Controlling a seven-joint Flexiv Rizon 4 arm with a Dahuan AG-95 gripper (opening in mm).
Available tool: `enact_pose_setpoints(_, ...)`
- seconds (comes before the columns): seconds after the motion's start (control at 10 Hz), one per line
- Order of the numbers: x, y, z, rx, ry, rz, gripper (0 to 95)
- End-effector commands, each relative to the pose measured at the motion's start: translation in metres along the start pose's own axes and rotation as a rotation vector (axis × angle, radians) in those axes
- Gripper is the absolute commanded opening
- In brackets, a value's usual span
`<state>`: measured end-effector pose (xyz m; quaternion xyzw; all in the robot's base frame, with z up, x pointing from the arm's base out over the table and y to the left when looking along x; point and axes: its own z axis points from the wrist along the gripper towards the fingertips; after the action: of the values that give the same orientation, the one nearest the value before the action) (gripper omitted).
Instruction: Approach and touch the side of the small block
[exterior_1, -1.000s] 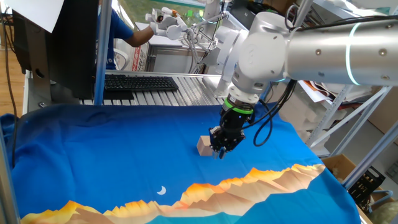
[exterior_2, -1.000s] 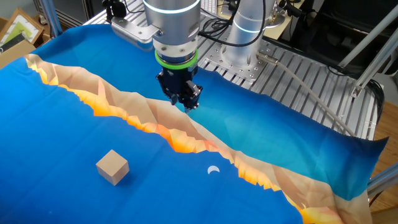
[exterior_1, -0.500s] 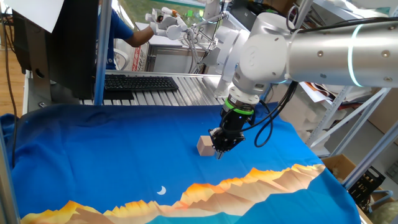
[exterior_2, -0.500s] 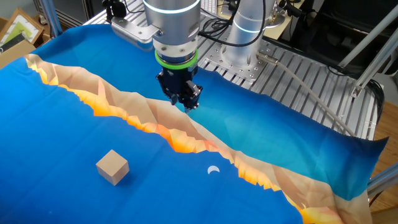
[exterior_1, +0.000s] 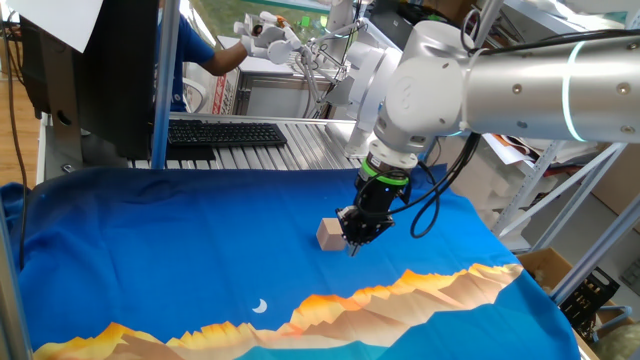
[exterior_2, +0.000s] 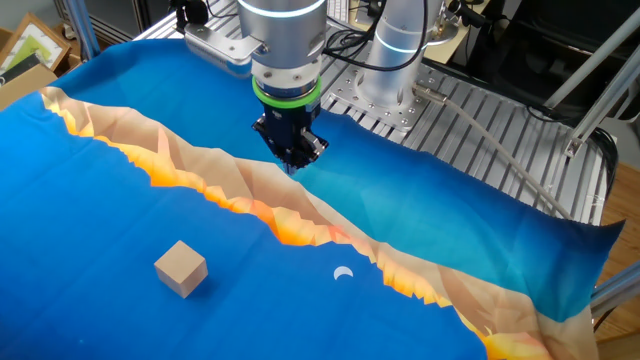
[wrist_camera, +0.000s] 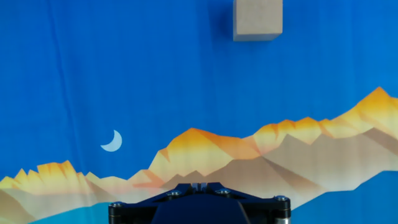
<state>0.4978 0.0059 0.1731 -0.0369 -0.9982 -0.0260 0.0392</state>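
The small block (exterior_2: 181, 268) is a light tan cube lying on the blue cloth. In one fixed view it (exterior_1: 328, 234) seems right beside my gripper (exterior_1: 352, 245), but the other fixed view shows a wide gap between them. There my gripper (exterior_2: 293, 165) hangs above the orange mountain print, fingers together in a point, holding nothing. In the hand view the block (wrist_camera: 257, 18) sits at the top edge, ahead and a little right of the gripper (wrist_camera: 199, 185).
A blue cloth (exterior_2: 120, 230) with an orange-tan mountain print and a white crescent (exterior_2: 343, 272) covers the table. A keyboard (exterior_1: 225, 132) lies behind it on the slatted metal surface (exterior_2: 480, 110). A person's arm (exterior_1: 205, 50) reaches in at the back.
The gripper has shifted very slightly, a little up and towards the back in the other fixed view. The block has not moved.
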Motion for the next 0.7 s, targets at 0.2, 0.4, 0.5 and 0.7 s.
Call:
enact_pose_setpoints(0.2, -0.0014, -0.0007, 0.0004, 0.001, -0.001, -0.011, 0.0)
enact_pose_setpoints(0.4, -0.0017, -0.0013, 0.0006, 0.000, -0.002, -0.016, 0.0)
enact_pose_setpoints(0.5, -0.0021, -0.0025, 0.0009, 0.001, -0.003, -0.021, 0.0)
enact_pose_setpoints(0.7, -0.0041, -0.0100, 0.0021, 0.000, -0.002, -0.049, 0.0)
